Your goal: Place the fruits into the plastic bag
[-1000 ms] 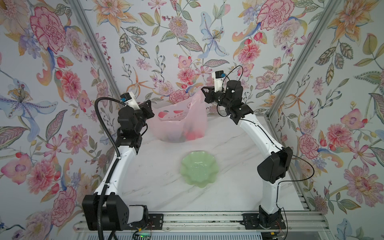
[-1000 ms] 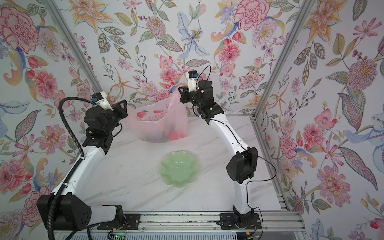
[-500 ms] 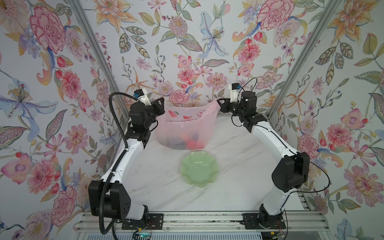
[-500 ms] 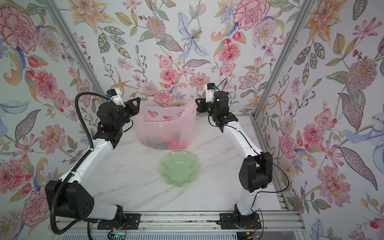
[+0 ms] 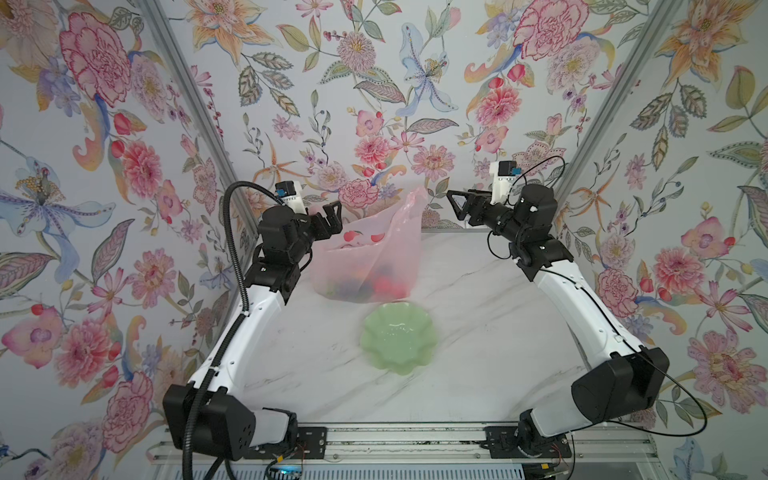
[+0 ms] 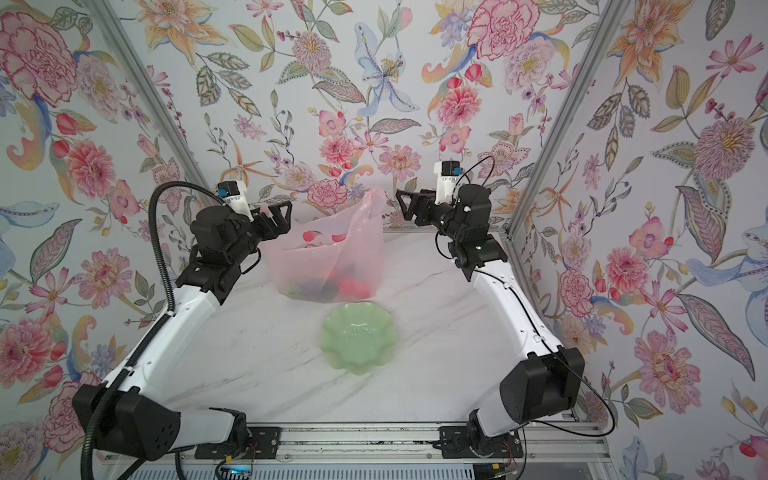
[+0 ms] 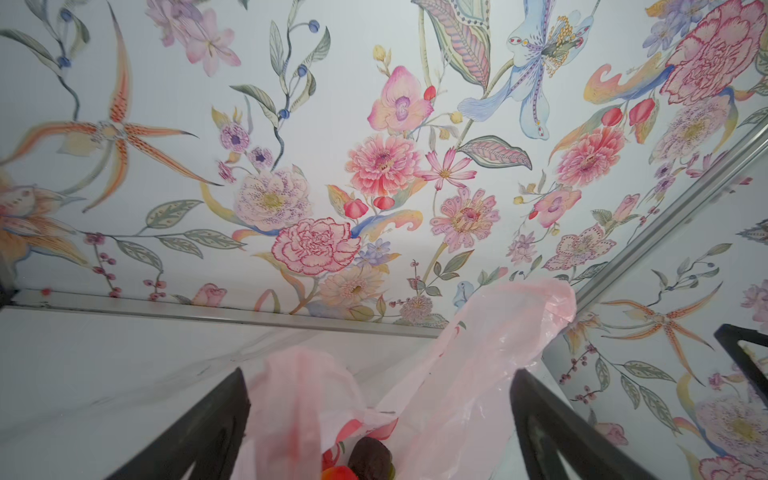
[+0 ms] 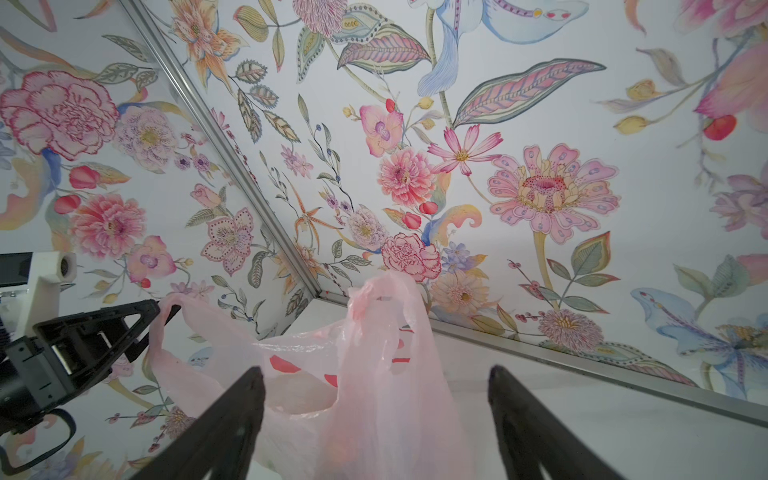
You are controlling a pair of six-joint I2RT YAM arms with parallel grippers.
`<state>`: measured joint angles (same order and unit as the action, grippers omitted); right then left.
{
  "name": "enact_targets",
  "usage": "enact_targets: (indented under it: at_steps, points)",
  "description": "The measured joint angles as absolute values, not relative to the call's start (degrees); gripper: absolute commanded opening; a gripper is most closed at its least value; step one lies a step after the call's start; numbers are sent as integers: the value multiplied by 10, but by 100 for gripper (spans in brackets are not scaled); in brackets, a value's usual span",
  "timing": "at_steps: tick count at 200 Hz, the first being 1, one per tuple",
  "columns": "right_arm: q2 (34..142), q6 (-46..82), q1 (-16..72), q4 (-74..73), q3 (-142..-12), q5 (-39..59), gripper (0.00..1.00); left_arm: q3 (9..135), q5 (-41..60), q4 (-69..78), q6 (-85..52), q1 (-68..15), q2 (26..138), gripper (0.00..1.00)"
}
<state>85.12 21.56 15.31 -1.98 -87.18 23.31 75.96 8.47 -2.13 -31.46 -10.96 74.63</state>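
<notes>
The pale pink plastic bag (image 5: 365,257) (image 6: 328,257) stands at the back of the marble table with its mouth up. The fruits (image 5: 374,282) (image 6: 345,284) show as red and dark shapes through its lower part. In the left wrist view a dark maroon fruit (image 7: 371,457) and a red one lie inside. My left gripper (image 5: 332,220) (image 6: 284,216) (image 7: 377,372) is open at the bag's left handle, which rests against one fingertip (image 8: 147,309). My right gripper (image 5: 455,205) (image 6: 401,205) (image 8: 375,369) is open, a little to the right of the upright right handle (image 8: 382,299).
A pale green scalloped plate (image 5: 397,338) (image 6: 357,338) sits in front of the bag, with nothing on it. Flowered walls close in the table at the back and on both sides, and an aluminium rail runs along the front.
Both grippers went from shut on the bag's handles to open. The arms first pulled the bag's mouth wide, then let go. The right handle now stands free and the right gripper has drawn back.
</notes>
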Motion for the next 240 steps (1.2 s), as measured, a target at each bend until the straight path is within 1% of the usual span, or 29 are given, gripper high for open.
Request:
enact_targets:
  at_steps: [22,38,63,92,108,128,145,170,194,225,240]
  points:
    - [800,219,146,-13,-824,237,100,749,39,-41,-279,-110,685,99]
    - [763,221,132,-7,-782,236,99,717,13,-37,-260,-110,629,99]
    - [697,213,98,-6,-689,229,99,620,-30,-7,-241,-110,529,99]
    - [618,180,49,-15,-564,197,99,474,-86,38,-229,-110,429,99]
    - [579,156,21,-39,-483,183,99,407,-121,50,-229,-110,408,99]
    - [551,113,-3,-86,-379,166,99,345,-152,62,-223,-110,417,99]
    - [555,76,-5,-115,-314,147,99,291,-171,90,-209,-110,429,99]
    - [582,44,-5,-176,-257,119,99,210,-220,150,-192,-110,431,99]
    - [637,27,-6,-272,-213,98,99,168,-261,212,-182,-110,443,99]
    - [724,16,-12,-389,-176,83,99,134,-280,324,-151,-109,486,99]
    - [750,10,-12,-436,-163,83,100,107,-289,389,-134,-109,513,99]
